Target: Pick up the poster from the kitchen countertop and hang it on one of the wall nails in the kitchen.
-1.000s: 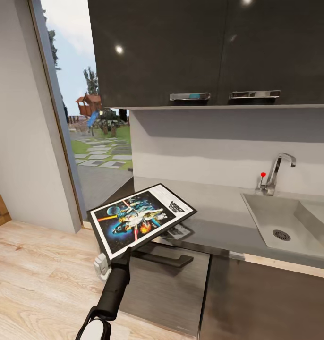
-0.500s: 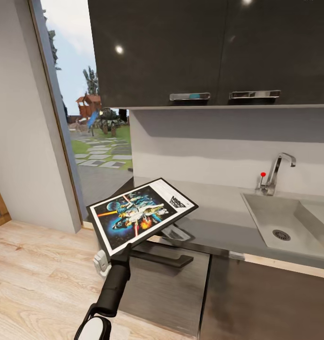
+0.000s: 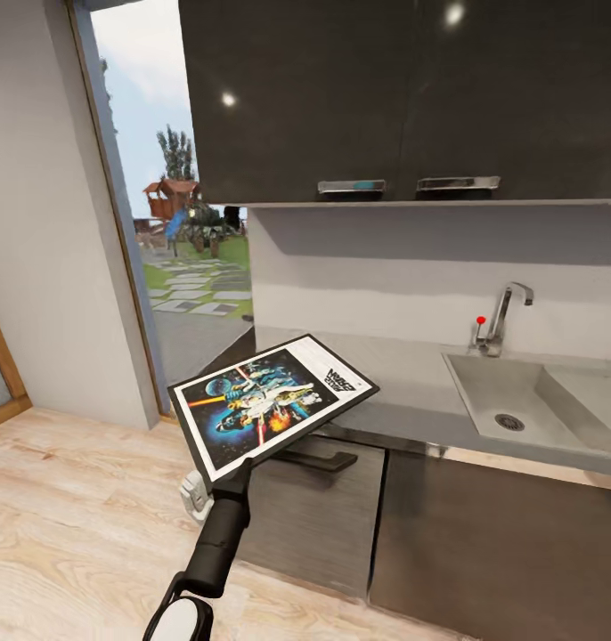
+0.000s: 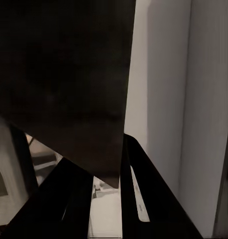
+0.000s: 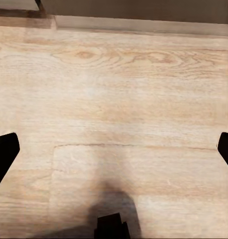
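The left arm [image 3: 218, 534] reaches up and forward from the lower edge of the head view, its gripper [image 3: 237, 469] clamped on the near edge of the poster [image 3: 272, 401]. The poster is held tilted, face up, in the air just off the front corner of the worktop [image 3: 412, 401], above a cabinet door [image 3: 310, 525]. The right gripper's [image 5: 114, 149] jaws are spread wide over the wooden floor [image 5: 114, 89].

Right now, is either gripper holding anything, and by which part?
The left gripper holds the black-framed rectangular Star Wars poster by its near corner, lifted and tilted. The right gripper is open, holding nothing.
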